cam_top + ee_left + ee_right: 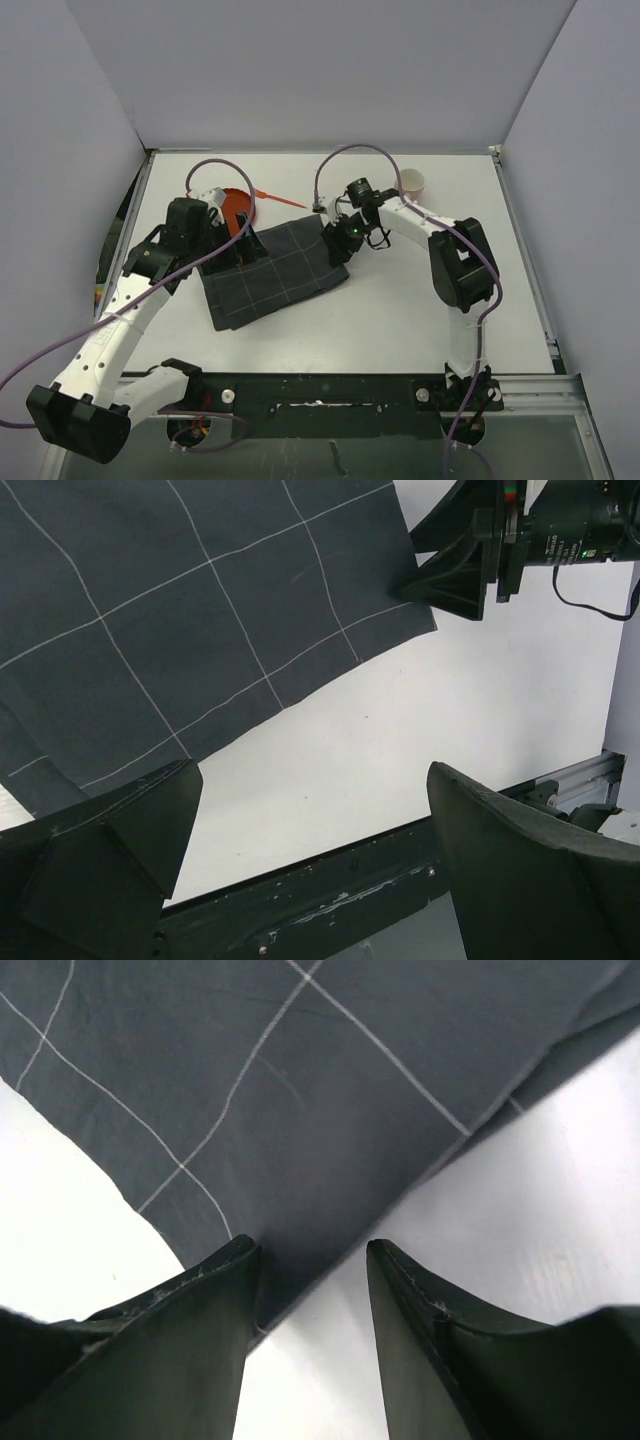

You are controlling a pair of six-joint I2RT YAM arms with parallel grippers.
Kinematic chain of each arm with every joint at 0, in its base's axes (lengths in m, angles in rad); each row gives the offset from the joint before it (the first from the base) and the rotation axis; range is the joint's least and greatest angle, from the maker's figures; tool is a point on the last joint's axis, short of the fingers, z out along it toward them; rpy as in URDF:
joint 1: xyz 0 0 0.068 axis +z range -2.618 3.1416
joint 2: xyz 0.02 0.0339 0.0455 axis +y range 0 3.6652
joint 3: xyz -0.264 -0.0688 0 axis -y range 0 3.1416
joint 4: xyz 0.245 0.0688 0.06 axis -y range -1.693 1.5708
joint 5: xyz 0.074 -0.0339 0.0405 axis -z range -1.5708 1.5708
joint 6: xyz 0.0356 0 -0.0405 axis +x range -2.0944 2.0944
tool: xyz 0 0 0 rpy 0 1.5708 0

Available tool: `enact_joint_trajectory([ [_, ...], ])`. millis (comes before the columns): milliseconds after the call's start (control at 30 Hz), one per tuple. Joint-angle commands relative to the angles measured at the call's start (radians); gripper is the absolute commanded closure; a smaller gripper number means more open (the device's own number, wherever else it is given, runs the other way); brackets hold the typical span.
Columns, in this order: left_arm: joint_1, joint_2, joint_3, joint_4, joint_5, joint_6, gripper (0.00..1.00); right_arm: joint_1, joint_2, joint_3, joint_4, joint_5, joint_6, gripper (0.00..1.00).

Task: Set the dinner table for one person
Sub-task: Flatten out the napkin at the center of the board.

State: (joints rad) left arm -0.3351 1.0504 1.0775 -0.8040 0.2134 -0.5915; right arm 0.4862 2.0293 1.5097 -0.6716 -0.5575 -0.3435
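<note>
On the bench (400, 310), at the right corner of the mat (270, 275) | right pincer (310, 1250) stood half-spread astride its edge | left pincer (312, 770) gaped wide, farther off

The white dinner table (400, 320) carries a dark grid-lined cloth mat (280, 270), left of centre and skewed. A red plate (236, 203) and a thin orange utensil (282, 197) lie just beyond the mat's far edge. A white cup (412, 182) stands far right.
</note>
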Motion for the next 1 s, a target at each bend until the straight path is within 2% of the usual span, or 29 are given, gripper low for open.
enact_joint_trajectory([
  [0, -0.006, -0.028, -0.013, 0.073, 0.017, -0.015, 0.02, 0.027, -0.01, -0.005, 0.016, -0.024, -0.013, 0.54],
  [67, -0.005, -0.034, -0.019, 0.074, 0.017, -0.02, 0.02, 0.026, -0.003, -0.012, 0.01, -0.028, -0.019, 0.59],
  [100, -0.005, -0.04, -0.022, 0.074, 0.015, -0.023, 0.02, 0.027, -0.002, -0.015, 0.001, -0.028, -0.026, 0.65],
  [200, -0.005, -0.05, -0.035, 0.078, 0.014, -0.029, 0.02, 0.027, -0.017, -0.026, -0.045, -0.022, -0.061, 0.94],
  [233, -0.005, -0.053, -0.038, 0.079, 0.015, -0.031, 0.02, 0.027, -0.034, -0.041, -0.061, -0.011, -0.074, 0.99],
  [600, -0.006, -0.057, -0.048, 0.084, 0.038, -0.04, 0.02, 0.027, -0.329, -0.262, -0.395, 0.074, -0.3, 1.0],
  [700, -0.006, -0.043, -0.048, 0.085, 0.045, -0.037, 0.02, 0.026, -0.393, -0.31, -0.445, 0.089, -0.304, 0.89],
  [733, -0.006, -0.039, -0.047, 0.085, 0.047, -0.037, 0.02, 0.027, -0.413, -0.325, -0.449, 0.099, -0.301, 0.82],
  [833, -0.005, -0.02, -0.044, 0.096, 0.056, -0.036, 0.02, 0.027, -0.465, -0.364, -0.426, 0.159, -0.295, 0.53],
  [967, -0.005, 0.022, -0.028, 0.108, 0.063, -0.023, 0.02, 0.016, -0.476, -0.392, -0.376, 0.215, -0.295, 0.29],
])
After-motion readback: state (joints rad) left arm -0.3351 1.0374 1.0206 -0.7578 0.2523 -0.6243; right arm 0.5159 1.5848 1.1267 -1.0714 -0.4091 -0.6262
